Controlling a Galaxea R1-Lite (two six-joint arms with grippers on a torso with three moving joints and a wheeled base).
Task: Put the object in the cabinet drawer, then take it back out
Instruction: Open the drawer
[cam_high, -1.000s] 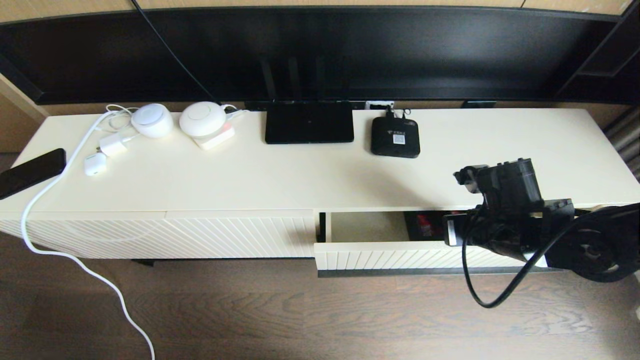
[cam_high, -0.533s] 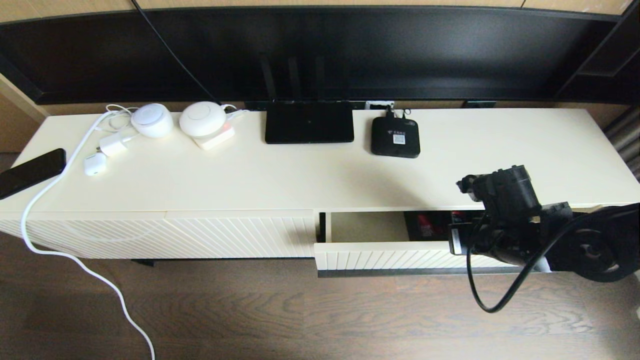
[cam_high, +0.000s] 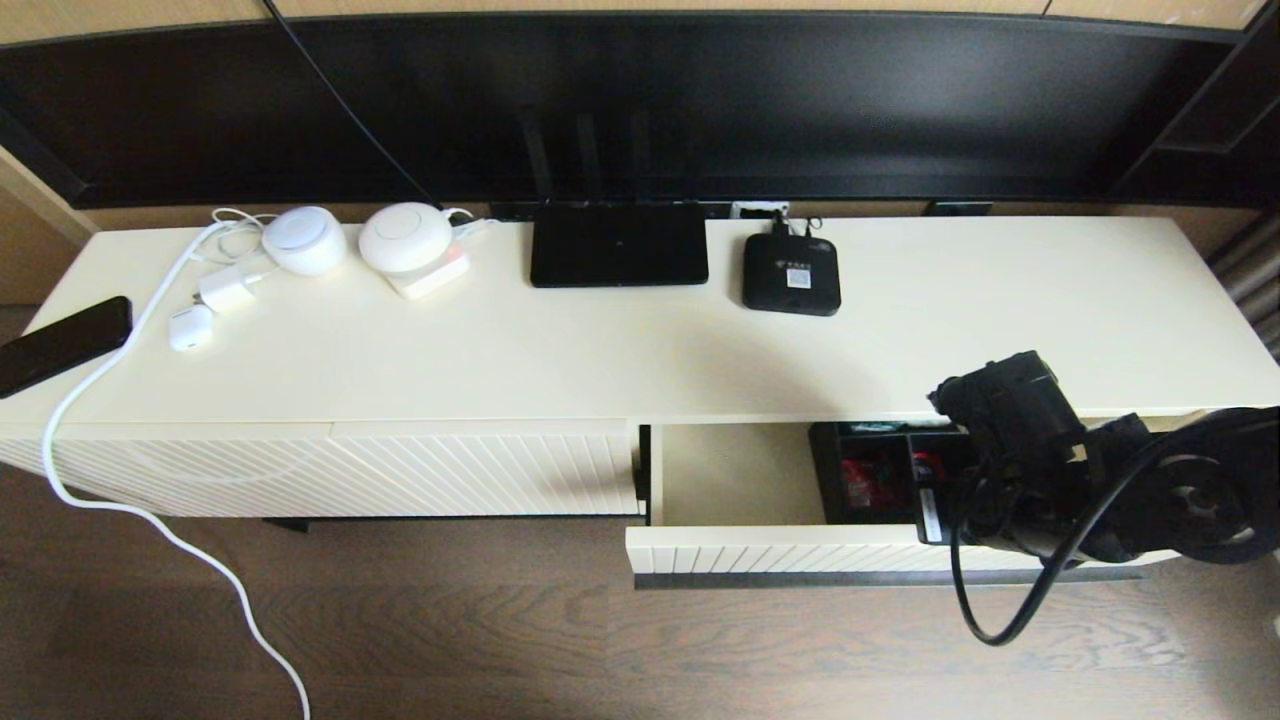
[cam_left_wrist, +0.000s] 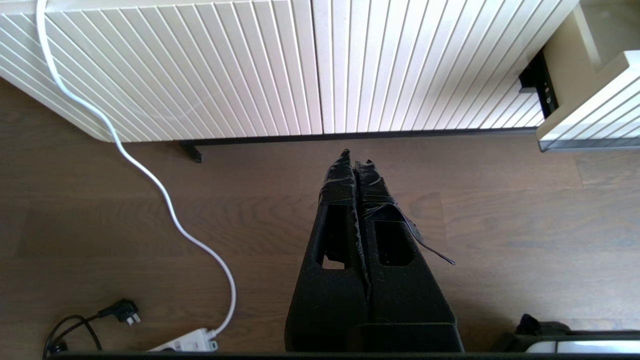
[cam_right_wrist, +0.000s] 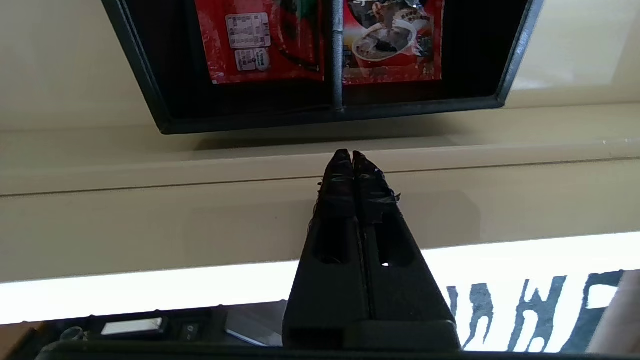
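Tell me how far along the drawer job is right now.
Done: the organizer box sits inside the open cabinet drawer. In hand: the shut right gripper is at the drawer's front wall, holding nothing. Left: pulling the drawer further open.

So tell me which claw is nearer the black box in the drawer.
Right. The right claw sits shut at the drawer's front edge, just short of the black box. The left claw hangs shut over the floor, in front of the closed ribbed panel, well off to the side.
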